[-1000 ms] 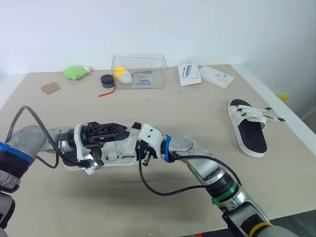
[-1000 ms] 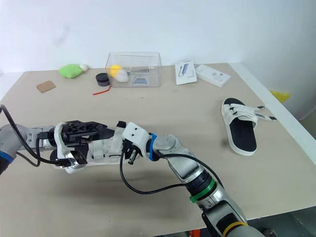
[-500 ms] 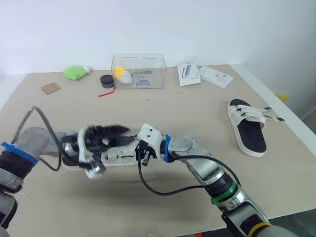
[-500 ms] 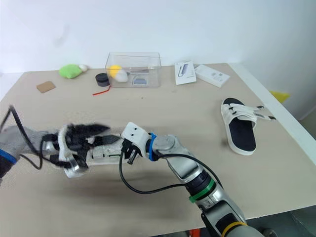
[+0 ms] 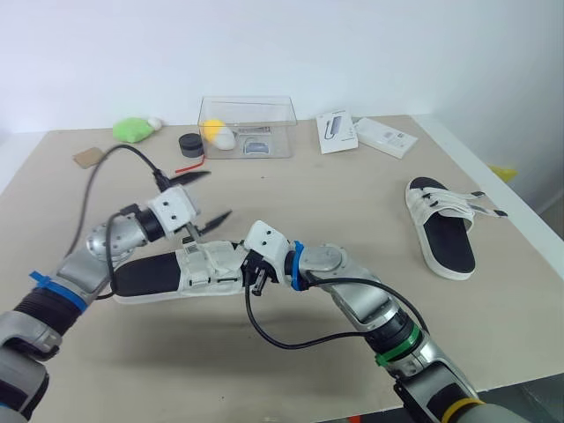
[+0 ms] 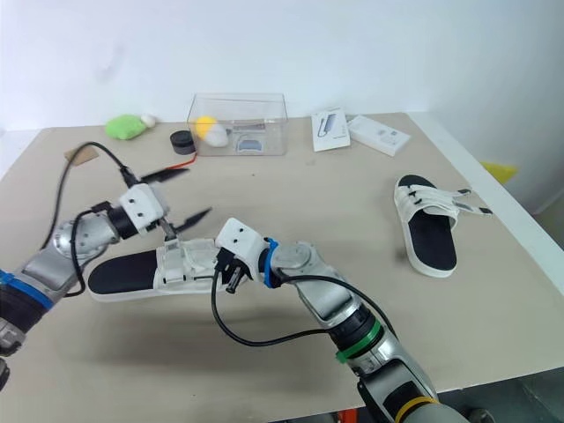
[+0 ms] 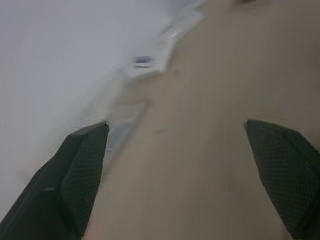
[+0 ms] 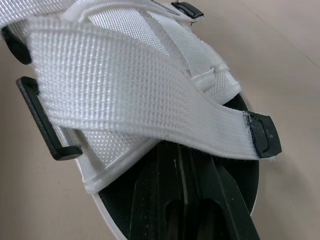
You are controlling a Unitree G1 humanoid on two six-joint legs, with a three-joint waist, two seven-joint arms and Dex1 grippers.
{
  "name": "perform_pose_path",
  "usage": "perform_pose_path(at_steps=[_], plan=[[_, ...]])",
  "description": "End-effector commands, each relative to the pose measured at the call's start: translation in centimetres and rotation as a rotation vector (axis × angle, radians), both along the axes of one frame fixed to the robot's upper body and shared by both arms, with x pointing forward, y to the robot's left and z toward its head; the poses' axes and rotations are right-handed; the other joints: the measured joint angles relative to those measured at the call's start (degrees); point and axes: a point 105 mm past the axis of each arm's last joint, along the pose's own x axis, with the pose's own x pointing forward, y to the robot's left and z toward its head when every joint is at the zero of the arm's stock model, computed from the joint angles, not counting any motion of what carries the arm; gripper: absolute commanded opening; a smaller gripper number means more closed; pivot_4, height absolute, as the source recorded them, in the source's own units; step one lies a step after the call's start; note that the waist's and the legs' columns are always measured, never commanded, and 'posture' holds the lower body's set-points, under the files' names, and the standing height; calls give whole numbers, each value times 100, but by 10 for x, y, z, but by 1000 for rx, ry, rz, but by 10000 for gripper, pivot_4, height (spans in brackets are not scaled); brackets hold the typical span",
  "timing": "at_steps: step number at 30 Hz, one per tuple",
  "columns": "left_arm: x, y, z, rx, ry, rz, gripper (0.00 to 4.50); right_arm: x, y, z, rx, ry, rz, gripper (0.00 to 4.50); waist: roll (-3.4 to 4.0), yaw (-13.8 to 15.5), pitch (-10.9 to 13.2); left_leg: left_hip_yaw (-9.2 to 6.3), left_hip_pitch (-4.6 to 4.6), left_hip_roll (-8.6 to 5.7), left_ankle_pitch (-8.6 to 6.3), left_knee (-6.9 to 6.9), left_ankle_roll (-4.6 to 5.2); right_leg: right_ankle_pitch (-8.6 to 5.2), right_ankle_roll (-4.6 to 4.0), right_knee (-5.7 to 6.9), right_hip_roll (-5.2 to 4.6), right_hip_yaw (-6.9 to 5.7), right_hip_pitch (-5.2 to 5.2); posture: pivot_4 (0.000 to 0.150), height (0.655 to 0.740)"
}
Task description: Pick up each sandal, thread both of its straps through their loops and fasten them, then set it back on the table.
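At the left of the head view the left gripper (image 5: 218, 192) hung in the air, spread wide with nothing between its fingers (image 7: 82, 165); it was above the near sandal (image 5: 145, 276) and a little toward the back, touching nothing. That sandal lay flat on the counter (image 5: 352, 194) in the lower left, black footbed up, its white straps (image 8: 140, 95) bunched at the end nearer the middle of the frame.

Just right of those straps the right gripper (image 5: 249, 269) was pushed in against them, its tip tucked under the webbing; against the black footbed I could not tell whether it was pinching the strap or merely resting beneath it. In its wrist view one strap ran slantwise across with its black end tab (image 8: 262, 136) lying free, while a black loop (image 8: 42, 127) stood at the other side, apparently with nothing through it; so the threading looked unfinished to me.

The risk I saw was this: with the left gripper off the sandal, only the right one had any say over it; a pull on the strap might drag or twist the whole sandal across the counter instead of feeding the tab. The stiff webbing could also spring out from under the tip; and the black cable (image 5: 282, 339) looping low off the right arm lay close enough to snag.

Far right, the second sandal (image 5: 445, 229) lay by the counter edge, its strap ends (image 5: 489, 207) poking out sideways, evidently not yet fastened.
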Motion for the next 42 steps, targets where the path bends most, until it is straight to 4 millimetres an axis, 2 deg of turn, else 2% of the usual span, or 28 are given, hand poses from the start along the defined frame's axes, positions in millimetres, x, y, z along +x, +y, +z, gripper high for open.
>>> perform_pose_path(at_steps=[1,3,7,11,16,20,29,36,38,39,41,42], plan=[[0,-4,5,194,-31,-88,44660,1,-9,-23,-72,61,-42,0,0,0,0,-2,0,0,0,0,0,0,0,0,2,1,0,1500,7400],[4,-5,-6,149,125,-81,44660,1,-9,-23,-71,60,-43,0,0,6,0,-10,0,1,0,-1,0,-3,-5,0,8,1,1,1500,7400],[11,-2,-23,-54,524,-31,44660,0,-9,-24,-68,62,-46,0,0,-2,0,-10,-4,1,0,7,0,1,2,0,8,5,2,1500,7400],[11,-10,-11,-255,798,-35,44660,0,-8,-24,-65,66,-50,0,0,-2,0,-17,-5,1,0,7,1,0,1,1,11,3,0,1500,7400],[2,-24,2,-400,1063,-73,44660,-1,-8,-24,-62,71,-54,0,-1,-3,0,-25,-6,0,0,7,1,-1,0,1,12,1,2,1500,7400],[-2,-35,0,-475,1298,-68,44660,-1,-8,-25,-61,74,-56,0,0,-2,0,-42,-5,-5,0,7,1,-1,-1,1,14,-2,4,1500,7400],[-11,-38,-25,-293,1365,18,44660,-2,-8,-25,-61,72,-58,0,0,-7,0,-78,-13,-13,0,5,1,-6,-10,1,16,-16,5,1500,7400],[-15,-45,-24,-252,1383,-34,44660,-2,-8,-25,-57,72,-66,0,0,-7,0,-79,-13,-15,0,5,1,-7,-11,1,14,-14,5,1500,7400],[-16,-49,-23,-249,1394,-54,39493,-2,-8,-25,-56,70,-67,0,0,-7,0,-79,-14,-15,0,5,1,-8,-11,1,14,-15,5,1500,7400],[-16,-50,-23,-246,1400,-61,38366,-2,-8,-25,-55,69,-68,0,0,-7,0,-79,-14,-16,0,5,1,-8,-11,1,14,-14,5,1500,7400],[-19,-51,-24,-223,1408,-78,27606,-1,-7,-24,-55,67,-69,0,0,-9,0,-80,-14,-16,0,5,1,-7,-11,1,14,-14,5,1500,7400],[-20,-52,-24,-212,1409,-87,23600,-1,-7,-24,-54,67,-70,0,0,-10,0,-80,-14,-17,0,5,1,-7,-11,1,15,-13,4,1500,7400]])
